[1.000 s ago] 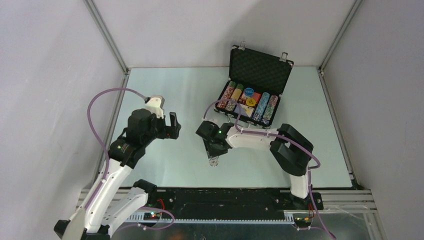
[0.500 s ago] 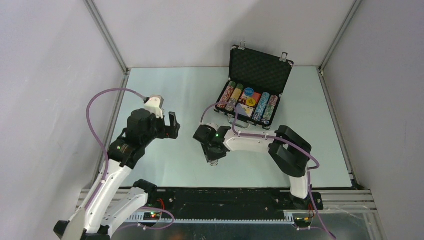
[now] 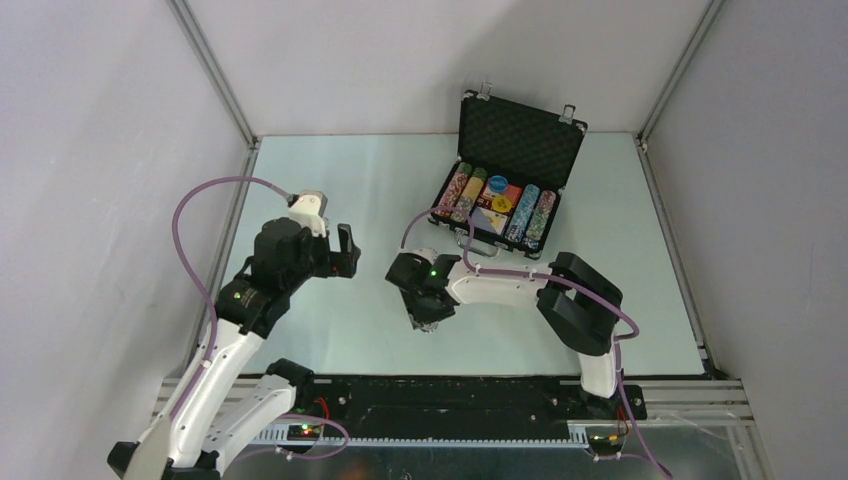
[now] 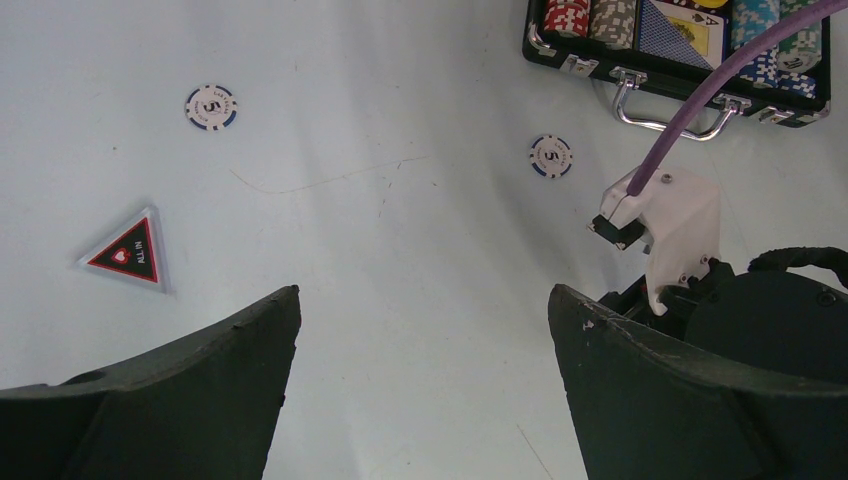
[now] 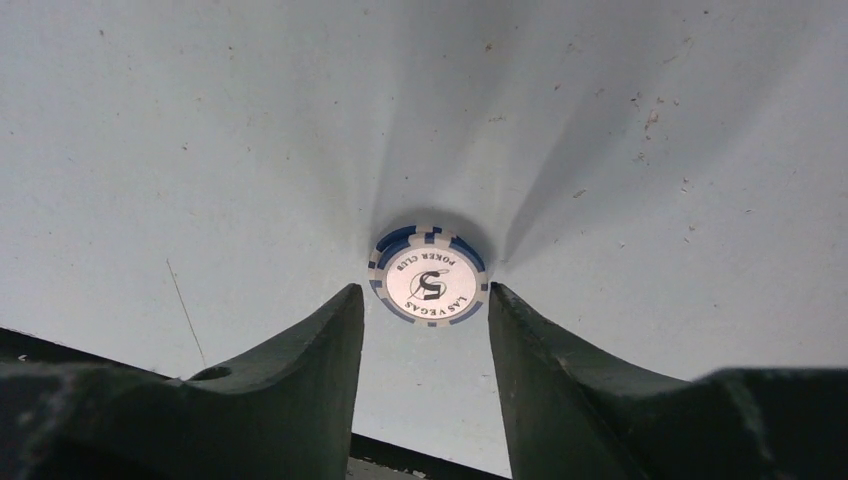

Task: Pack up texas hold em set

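The black briefcase (image 3: 520,170) stands open at the back right, its tray holding rows of chips, cards, a blue disc (image 3: 498,184) and a yellow disc (image 3: 501,203). My right gripper (image 3: 430,320) points down at the table in front of it. In the right wrist view a blue-and-white poker chip (image 5: 428,280) lies flat between the tips of the right gripper (image 5: 425,295), whose jaws stand open about a chip's width apart. My left gripper (image 4: 420,300) hangs wide open and empty. Beyond it lie two chips (image 4: 211,107) (image 4: 551,156) and a dark triangular piece (image 4: 128,252).
The briefcase's silver handle (image 4: 668,100) faces the arms. The right arm's white camera housing (image 4: 670,220) and purple cable (image 4: 740,70) show at the right of the left wrist view. Metal frame rails (image 3: 215,70) border the table.
The right gripper has shifted slightly over the chip, which no longer shows in the top view, and its jaws have opened a little. The left arm has not moved.
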Tool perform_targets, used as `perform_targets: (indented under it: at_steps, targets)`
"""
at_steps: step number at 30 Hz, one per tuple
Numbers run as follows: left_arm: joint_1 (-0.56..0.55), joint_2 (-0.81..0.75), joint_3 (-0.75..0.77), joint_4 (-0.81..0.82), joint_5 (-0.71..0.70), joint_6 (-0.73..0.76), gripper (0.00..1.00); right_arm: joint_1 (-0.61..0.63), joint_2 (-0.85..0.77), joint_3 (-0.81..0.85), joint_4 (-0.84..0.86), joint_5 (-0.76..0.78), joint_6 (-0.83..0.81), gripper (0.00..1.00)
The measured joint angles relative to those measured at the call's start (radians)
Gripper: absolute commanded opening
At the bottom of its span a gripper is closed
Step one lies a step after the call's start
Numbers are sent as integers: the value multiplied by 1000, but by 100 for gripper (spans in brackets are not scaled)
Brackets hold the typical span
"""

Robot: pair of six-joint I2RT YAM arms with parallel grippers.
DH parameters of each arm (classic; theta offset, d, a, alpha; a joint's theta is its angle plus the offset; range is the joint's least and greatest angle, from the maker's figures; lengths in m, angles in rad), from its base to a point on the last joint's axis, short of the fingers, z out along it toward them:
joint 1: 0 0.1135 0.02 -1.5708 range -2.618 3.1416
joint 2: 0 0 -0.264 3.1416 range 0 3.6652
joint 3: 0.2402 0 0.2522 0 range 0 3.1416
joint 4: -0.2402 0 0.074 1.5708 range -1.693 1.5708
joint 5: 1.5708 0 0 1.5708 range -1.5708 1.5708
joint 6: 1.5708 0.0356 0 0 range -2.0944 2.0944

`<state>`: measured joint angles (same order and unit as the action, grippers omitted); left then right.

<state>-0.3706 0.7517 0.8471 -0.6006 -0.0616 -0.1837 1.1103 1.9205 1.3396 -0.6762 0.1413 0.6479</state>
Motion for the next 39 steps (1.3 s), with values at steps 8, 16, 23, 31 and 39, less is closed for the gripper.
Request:
perform_targets:
  at_steps: [8, 16, 23, 31, 39]
  targets:
    - [0, 0, 0, 0, -1, 0, 98, 1, 1, 0, 5, -2, 3, 66]
    - [0, -37, 0, -1, -36, 0, 99, -55, 1, 2, 31, 2, 1, 67]
    - [0, -144, -1, 5, -123, 0, 100, -200, 66, 197, -11, 54, -20, 72]
    - [0, -125, -2, 10, -128, 0, 100, -238, 272, 477, -64, 91, -35, 72]
    - [0, -123, -2, 11, -127, 0, 100, -267, 314, 481, -116, 103, -30, 73]
